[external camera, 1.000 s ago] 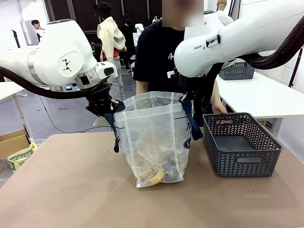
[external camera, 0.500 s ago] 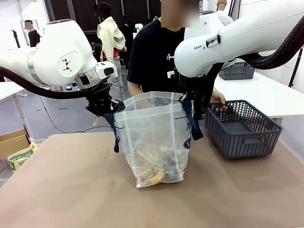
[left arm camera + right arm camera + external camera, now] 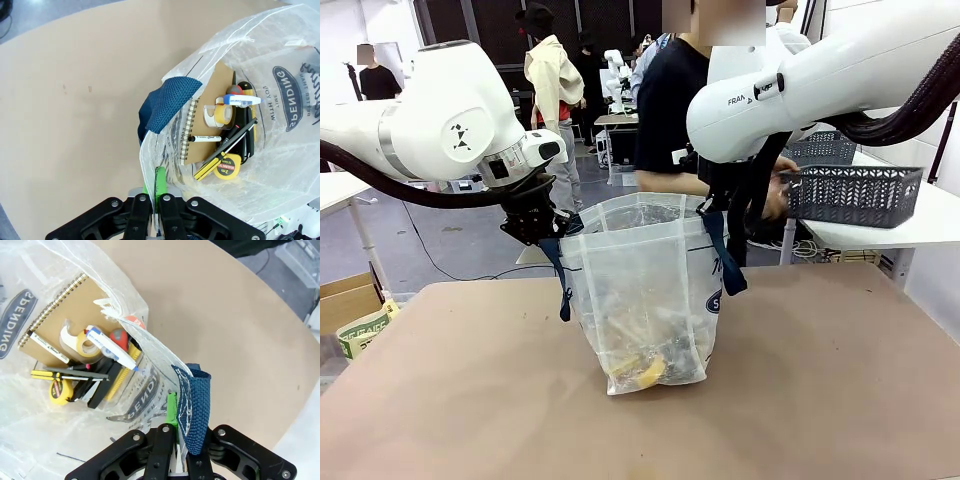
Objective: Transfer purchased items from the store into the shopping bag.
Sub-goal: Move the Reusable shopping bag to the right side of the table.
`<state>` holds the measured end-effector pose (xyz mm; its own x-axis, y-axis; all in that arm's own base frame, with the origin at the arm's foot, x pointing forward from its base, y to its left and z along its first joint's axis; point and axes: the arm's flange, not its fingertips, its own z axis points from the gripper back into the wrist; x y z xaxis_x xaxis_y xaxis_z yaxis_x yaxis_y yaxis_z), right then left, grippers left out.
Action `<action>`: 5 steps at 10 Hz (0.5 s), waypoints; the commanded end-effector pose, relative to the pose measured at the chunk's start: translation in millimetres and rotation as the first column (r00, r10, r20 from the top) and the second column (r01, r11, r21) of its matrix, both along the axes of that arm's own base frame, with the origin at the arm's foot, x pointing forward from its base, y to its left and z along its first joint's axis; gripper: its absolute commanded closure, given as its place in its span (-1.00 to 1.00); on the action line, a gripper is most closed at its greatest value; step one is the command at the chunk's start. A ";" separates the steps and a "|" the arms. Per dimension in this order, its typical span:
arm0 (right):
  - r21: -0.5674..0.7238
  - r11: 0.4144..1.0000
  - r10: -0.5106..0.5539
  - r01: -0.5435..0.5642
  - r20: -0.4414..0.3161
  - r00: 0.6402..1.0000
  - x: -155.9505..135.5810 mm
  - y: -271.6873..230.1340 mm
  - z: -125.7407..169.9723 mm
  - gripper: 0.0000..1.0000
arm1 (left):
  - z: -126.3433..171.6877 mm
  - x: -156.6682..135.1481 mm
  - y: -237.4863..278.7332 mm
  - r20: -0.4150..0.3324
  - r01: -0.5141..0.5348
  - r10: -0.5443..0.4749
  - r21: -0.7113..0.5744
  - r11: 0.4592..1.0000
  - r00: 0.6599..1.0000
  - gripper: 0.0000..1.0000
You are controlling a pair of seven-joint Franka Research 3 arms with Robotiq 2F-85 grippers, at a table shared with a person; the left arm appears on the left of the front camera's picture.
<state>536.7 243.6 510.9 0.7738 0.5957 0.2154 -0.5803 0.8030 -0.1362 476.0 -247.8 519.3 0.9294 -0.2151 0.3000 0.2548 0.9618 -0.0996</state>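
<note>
The translucent shopping bag (image 3: 640, 290) stands upright at mid table, its mouth held wide. My left gripper (image 3: 542, 228) is shut on the bag's left rim (image 3: 150, 150), beside a navy strap (image 3: 167, 102). On the opposite rim, my right gripper (image 3: 715, 208) is shut on plastic and the other navy strap (image 3: 194, 405). The purchased items lie at the bag's bottom: a tan spiral notebook (image 3: 207, 117), a yellow tape measure (image 3: 226, 169), a tape roll (image 3: 80, 342), a marker and a screwdriver. The yellow piece (image 3: 645, 372) shows through the bag's wall.
A person stands behind the bag, one hand (image 3: 782, 190) holding a dark grey lattice basket (image 3: 850, 195) in the air over the white side table at the right. A cardboard box (image 3: 350, 300) sits beyond the brown table's (image 3: 470, 400) left edge.
The person lifted the grey basket off the table beside the bag and carried it up and away to the right. Both grippers and the bag stayed put.
</note>
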 end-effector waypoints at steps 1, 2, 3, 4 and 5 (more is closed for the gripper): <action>0.014 0.999 -0.040 0.040 -0.033 0.999 -0.3 3.4 0.8 1.00 | 3.0 -1.5 -2.7 0.014 -0.002 0.002 -0.006 1.000 1.000 1.00; 0.019 0.994 -0.108 0.110 -0.085 0.990 -1.5 9.0 4.0 1.00 | 6.1 -2.0 -5.8 0.020 0.008 -0.007 -0.026 1.000 1.000 1.00; 0.008 0.987 -0.158 0.159 -0.084 0.984 -3.5 17.6 9.9 1.00 | 9.0 0.1 -9.3 0.018 0.007 -0.006 -0.036 0.999 1.000 1.00; 0.005 0.969 -0.246 0.248 -0.109 0.963 -2.3 27.4 17.1 1.00 | 11.6 4.1 -14.6 0.017 0.015 -0.015 -0.057 0.998 1.000 1.00; -0.003 0.951 -0.308 0.310 -0.130 0.942 -0.5 39.4 22.4 1.00 | 15.5 7.2 -23.2 0.017 0.039 -0.038 -0.076 0.996 0.999 1.00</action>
